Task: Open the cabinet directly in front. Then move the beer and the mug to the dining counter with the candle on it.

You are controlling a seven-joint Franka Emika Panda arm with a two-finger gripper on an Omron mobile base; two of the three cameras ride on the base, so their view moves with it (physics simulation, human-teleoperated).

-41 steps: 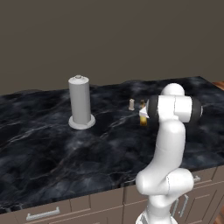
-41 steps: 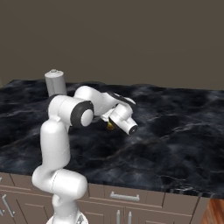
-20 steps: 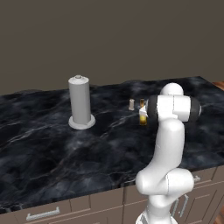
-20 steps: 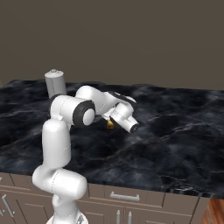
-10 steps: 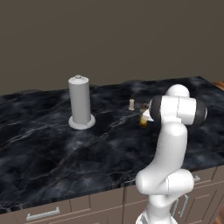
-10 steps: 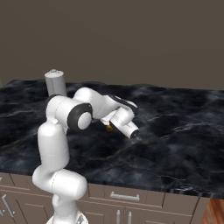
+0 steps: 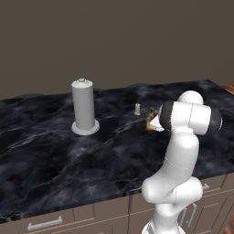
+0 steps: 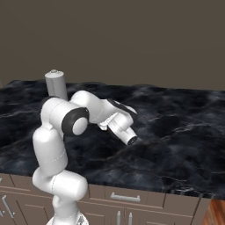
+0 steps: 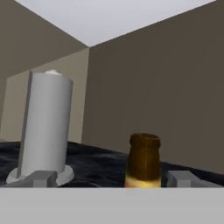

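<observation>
Left base view: the beer (image 7: 150, 120) stands upright right of centre on the black marble dining counter (image 7: 55, 155), just beside the arm's gripper. The candle (image 7: 137, 109) stands near it, slightly up and left. A tall grey cylinder on a round base (image 7: 84, 107) stands at centre left. Hand view: the gripper (image 9: 113, 178) is spread wide, fingertips (image 9: 40, 178) at lower left and lower right; the bottle's neck rises between them at lower centre, touching neither. Right base view: the arm reaches over the counter at centre.
</observation>
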